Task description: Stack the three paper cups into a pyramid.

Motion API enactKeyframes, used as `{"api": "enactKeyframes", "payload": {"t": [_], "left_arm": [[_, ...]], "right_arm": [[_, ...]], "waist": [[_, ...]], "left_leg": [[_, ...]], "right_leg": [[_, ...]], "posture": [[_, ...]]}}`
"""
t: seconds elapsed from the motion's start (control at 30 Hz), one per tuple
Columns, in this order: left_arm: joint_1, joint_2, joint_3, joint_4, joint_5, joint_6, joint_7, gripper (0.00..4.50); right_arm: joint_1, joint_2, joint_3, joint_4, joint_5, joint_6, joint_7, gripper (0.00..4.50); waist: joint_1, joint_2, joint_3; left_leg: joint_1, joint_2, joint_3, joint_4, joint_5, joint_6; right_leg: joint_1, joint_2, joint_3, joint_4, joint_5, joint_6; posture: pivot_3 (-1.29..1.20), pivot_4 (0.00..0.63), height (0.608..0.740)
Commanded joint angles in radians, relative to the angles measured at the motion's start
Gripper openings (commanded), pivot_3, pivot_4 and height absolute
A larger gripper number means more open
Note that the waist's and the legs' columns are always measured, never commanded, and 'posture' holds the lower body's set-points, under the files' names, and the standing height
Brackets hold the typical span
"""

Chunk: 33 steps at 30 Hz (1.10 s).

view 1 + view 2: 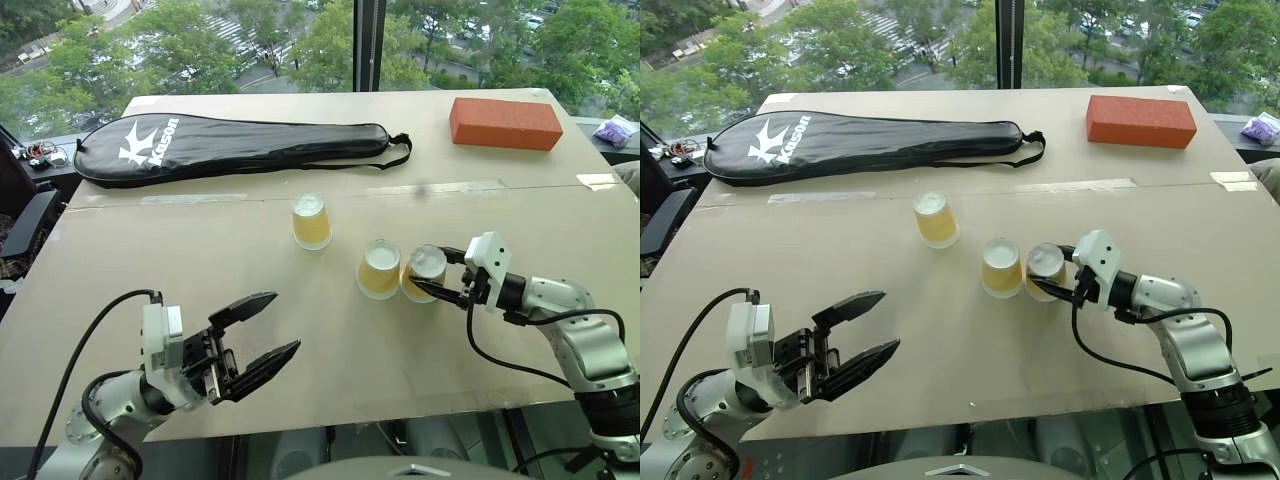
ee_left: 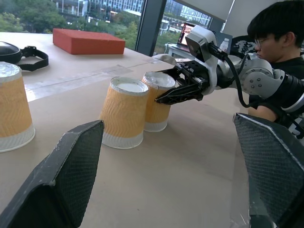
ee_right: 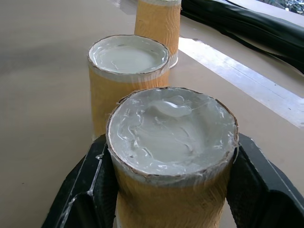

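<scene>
Three small tapered paper cups with yellow-orange embossed sides stand upside down on the pale brown desk [image 1: 200,330], each with its white base facing up and a white band at the rim against the desk surface. The cup nearest the right arm [image 1: 423,273] is clamped between the two black fingers of the right end effector [image 1: 436,275]; in the right wrist view a finger [image 3: 83,190] presses on each side of this cup [image 3: 173,156], whose base is wrinkled and glossy. The middle cup [image 1: 379,268] stands just beside the gripped one, the two apparently touching at their sides. The third cup [image 1: 311,221] stands apart from the pair, farther back and to the left, nearer the black zipped racket cover [image 1: 230,148] lying along the far part of the desk.

The left end effector [image 1: 262,335] hovers over the near left part of the desk, well apart from all the cups, with its fingers spread wide and nothing between them.

An orange rectangular brick [image 1: 505,123] lies at the far right corner.
</scene>
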Motion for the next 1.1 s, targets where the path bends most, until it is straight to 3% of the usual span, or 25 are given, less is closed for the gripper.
{"api": "enactKeyframes", "payload": {"t": [0.03, 0.3, 0.47, 0.7, 0.9, 1.1], "left_arm": [[0.006, -0.003, 0.014, -0.062, -0.004, -0.013, 0.023, 4.50], [-0.016, 0.009, 0.000, -0.113, -0.016, 0.023, 0.092, 4.50], [-0.049, 0.016, -0.005, -0.108, -0.024, 0.046, 0.109, 4.50], [-0.120, -0.004, 0.014, -0.068, -0.029, 0.087, 0.204, 4.50], [-0.354, 0.027, 0.000, 0.075, 0.102, 0.242, 0.504, 4.50], [-0.638, 0.088, -0.133, 0.305, 0.171, 0.384, 0.489, 4.50]], "right_arm": [[-0.017, -0.011, 0.000, 0.006, -0.005, -0.020, 0.020, 2.23], [-0.033, 0.001, 0.001, 0.038, 0.015, 0.002, 0.049, 2.23], [-0.053, -0.003, -0.005, 0.059, 0.024, 0.007, 0.067, 4.47], [-0.050, -0.001, -0.071, 0.014, 0.058, -0.037, 0.056, 4.47], [0.026, -0.061, -0.218, -0.132, 0.233, -0.005, 0.121, 4.47], [0.126, -0.100, -0.317, -0.254, 0.333, 0.045, 0.093, 4.47]], "waist": [[0.000, 0.000, 0.000], [0.000, 0.000, 0.000], [0.000, 0.000, 0.000], [0.001, 0.000, 0.000], [0.015, 0.000, 0.000], [0.022, 0.000, 0.000]], "left_leg": [[0.000, 0.000, 0.000, 0.000, 0.000, 0.000], [0.000, 0.000, 0.000, 0.000, 0.000, 0.000], [0.000, 0.000, 0.000, 0.000, 0.000, 0.000], [0.000, 0.000, 0.000, 0.000, 0.000, 0.000], [0.000, -0.001, -0.002, 0.000, 0.000, 0.000], [0.000, -0.001, -0.003, 0.000, 0.000, 0.000]], "right_leg": [[0.000, 0.000, 0.000, 0.000, 0.000, 0.000], [0.000, 0.000, 0.000, 0.000, 0.000, 0.000], [0.000, 0.000, 0.000, 0.000, 0.002, -0.002], [0.000, 0.000, 0.000, 0.000, 0.002, -0.003], [0.002, 0.000, -0.002, 0.000, 0.002, -0.002], [0.002, 0.001, -0.003, 0.000, 0.004, 0.001]], "posture": [[0.00, 0.150, 0.740], [0.00, 0.150, 0.740], [0.00, 0.150, 0.740], [0.00, 0.150, 0.740], [0.00, 0.150, 0.740], [0.00, 0.150, 0.740]]}}
